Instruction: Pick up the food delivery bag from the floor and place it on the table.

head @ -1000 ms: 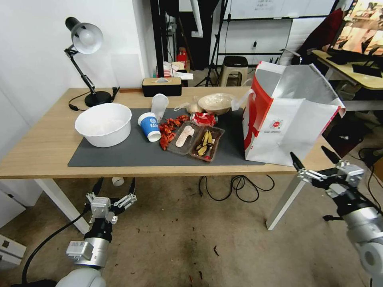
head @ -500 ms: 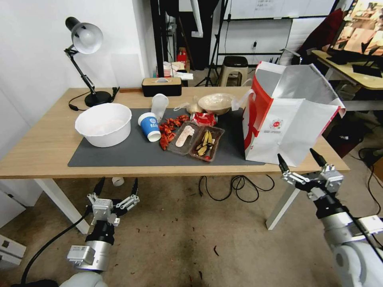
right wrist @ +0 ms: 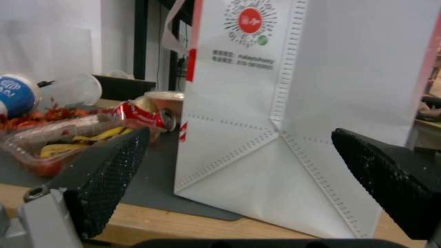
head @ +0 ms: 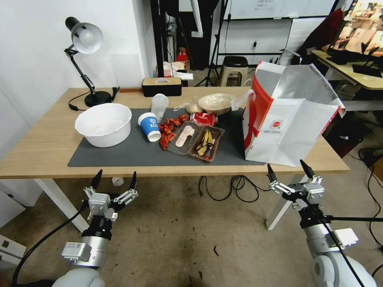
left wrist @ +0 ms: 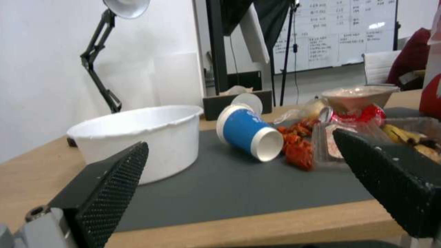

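Red-and-white food delivery bag (head: 287,119) upright, open-topped, on the table's (head: 44,147) right end

White wall (head: 36,48), desk lamp (head: 84,38), beige stool (head: 234,67).

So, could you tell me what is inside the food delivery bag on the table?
The food delivery bag stands open, showing silver foil lining; its front wall hides the bottom, so contents cannot be told.

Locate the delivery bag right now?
The food delivery bag stands upright at the right end of the table, partly on the dark grey mat, beside the food trays.
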Robot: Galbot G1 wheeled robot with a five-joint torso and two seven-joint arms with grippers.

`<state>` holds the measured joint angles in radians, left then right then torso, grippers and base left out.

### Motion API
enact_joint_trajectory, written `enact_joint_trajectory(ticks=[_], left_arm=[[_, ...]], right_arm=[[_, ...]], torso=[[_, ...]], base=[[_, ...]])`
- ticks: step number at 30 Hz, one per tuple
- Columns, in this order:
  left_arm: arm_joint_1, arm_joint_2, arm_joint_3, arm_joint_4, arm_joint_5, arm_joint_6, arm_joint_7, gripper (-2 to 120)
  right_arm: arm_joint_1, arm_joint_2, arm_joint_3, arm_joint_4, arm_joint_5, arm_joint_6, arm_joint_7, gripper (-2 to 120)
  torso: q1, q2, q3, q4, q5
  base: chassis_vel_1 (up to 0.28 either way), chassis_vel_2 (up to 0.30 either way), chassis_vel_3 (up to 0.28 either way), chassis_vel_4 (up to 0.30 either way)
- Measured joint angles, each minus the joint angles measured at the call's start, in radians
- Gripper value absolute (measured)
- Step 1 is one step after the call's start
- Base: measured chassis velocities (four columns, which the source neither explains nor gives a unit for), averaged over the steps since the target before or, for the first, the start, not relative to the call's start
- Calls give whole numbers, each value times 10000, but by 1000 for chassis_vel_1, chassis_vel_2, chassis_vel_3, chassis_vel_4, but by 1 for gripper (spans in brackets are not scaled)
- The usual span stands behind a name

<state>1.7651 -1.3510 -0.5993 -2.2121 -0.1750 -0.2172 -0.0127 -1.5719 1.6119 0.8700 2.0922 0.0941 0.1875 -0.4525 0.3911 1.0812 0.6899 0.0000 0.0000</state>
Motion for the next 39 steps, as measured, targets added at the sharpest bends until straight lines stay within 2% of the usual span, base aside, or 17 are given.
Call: enact_joint_trajectory(ticks=[17, 39], left_arm=[[-42, 25, -73, -221, -28, 151, -22, 100], [-140, 7, 22, 31, 17, 203, -26, 100]], right_arm=[[-56, -26, -167, -261, -343, 348, 123, 100], [26, -36, -216, -402, -472, 336, 269, 100]], torso=[[0, 0, 0, 0, 0], [0, 0, 0, 0, 0]], base=[[0, 0, 0, 0], [0, 0, 0, 0]])
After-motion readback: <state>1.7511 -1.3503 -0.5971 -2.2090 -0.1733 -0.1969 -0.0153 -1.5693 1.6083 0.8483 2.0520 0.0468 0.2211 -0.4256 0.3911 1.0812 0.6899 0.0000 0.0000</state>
